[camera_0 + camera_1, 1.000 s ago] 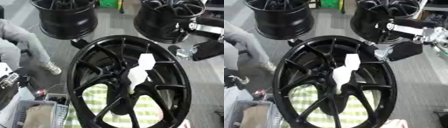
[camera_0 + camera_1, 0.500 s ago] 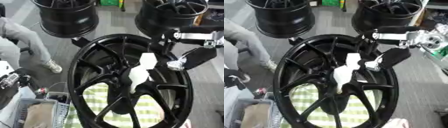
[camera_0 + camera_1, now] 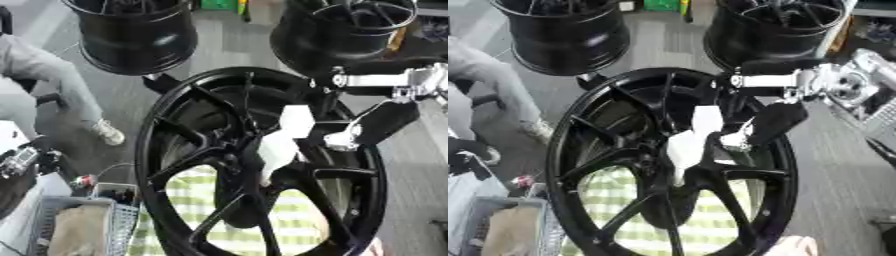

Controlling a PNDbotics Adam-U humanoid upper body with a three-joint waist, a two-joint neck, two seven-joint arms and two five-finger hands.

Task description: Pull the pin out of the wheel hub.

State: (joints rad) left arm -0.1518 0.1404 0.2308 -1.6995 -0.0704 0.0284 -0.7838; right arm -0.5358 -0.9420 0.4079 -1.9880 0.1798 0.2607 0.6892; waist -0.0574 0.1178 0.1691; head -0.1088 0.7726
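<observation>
A large black wheel hub (image 3: 175, 125) stands in the middle, its spokes meeting at the centre. A white pin (image 3: 282, 134) sticks up out of that centre, tilted to the upper right. My right hand (image 3: 378, 122) reaches in from the right on a silver and black arm (image 3: 385, 80), over the hub's rim. Its fingers (image 3: 737, 140) stretch down-left and end just right of the pin, wide open with nothing held. My left hand (image 3: 19, 161) shows at the left edge, low, away from the hub.
Two more black wheel hubs (image 3: 131, 35) (image 3: 350, 30) stand at the back. A seated person's leg and white shoe (image 3: 107, 134) are at the left. A grey basket (image 3: 79, 225) with cloth sits at the lower left. Green checked cloth (image 3: 201, 210) lies under the hub.
My right hand has moved a little down and left over the rim, to just beside the pin. The pin and hub have not moved.
</observation>
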